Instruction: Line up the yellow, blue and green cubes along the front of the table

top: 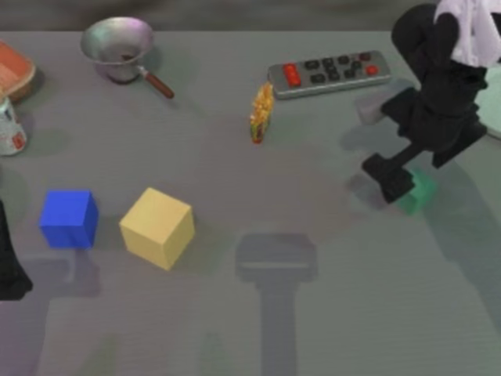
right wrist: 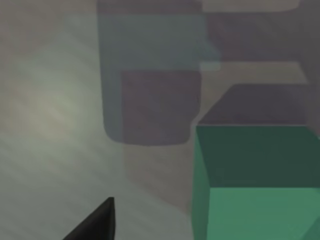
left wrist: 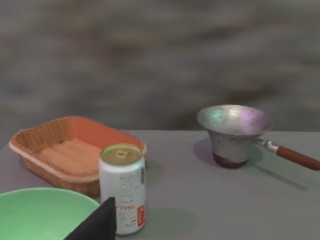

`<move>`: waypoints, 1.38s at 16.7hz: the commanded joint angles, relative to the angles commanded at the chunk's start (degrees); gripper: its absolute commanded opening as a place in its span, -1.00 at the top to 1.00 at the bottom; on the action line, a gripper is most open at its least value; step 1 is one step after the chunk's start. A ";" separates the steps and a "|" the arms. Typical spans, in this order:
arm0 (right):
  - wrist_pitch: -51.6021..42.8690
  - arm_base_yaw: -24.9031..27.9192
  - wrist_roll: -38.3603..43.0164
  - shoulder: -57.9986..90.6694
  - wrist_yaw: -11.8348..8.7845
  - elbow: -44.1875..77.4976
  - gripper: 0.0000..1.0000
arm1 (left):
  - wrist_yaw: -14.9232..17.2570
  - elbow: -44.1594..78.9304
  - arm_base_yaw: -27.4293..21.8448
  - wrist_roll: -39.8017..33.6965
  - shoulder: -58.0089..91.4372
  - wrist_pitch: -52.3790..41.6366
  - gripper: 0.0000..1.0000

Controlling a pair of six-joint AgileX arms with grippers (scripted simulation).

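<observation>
The pale yellow cube (top: 157, 227), the largest, sits turned at an angle on the counter's (top: 329, 313) left half, just beside the upright blue cube (top: 70, 218). The small teal-green cube (top: 417, 192) lies well apart at the right, partly hidden beneath my right tool (top: 403, 176).

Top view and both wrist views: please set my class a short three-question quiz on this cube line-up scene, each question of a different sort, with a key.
1. True or false: the blue cube and the yellow cube sit side by side in the left half of the table.
2. Multiple choice: which cube is the right gripper over? A) blue B) yellow C) the green cube
3. Fill in: in the left wrist view, the drink can stands in front of the woven ____.

Key: 1 true; 2 C; 3 basket. The left gripper is parked at the table's left edge.
</observation>
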 joint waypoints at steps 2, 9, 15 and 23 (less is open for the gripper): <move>4.83 0.06 0.07 1.62 0.02 -2.99 -1.00 | 0.00 0.00 0.00 0.00 0.00 0.00 -1.00; 7.85 0.12 0.13 2.93 0.03 -5.20 -0.85 | 0.00 0.00 0.00 0.00 0.00 0.00 -1.00; 7.85 0.12 0.13 2.93 0.03 -5.20 0.06 | 0.00 0.00 0.00 0.00 0.00 0.00 -1.00; 7.85 0.12 0.13 2.93 0.03 -5.20 1.00 | 0.00 0.00 0.00 0.00 0.00 0.00 -1.00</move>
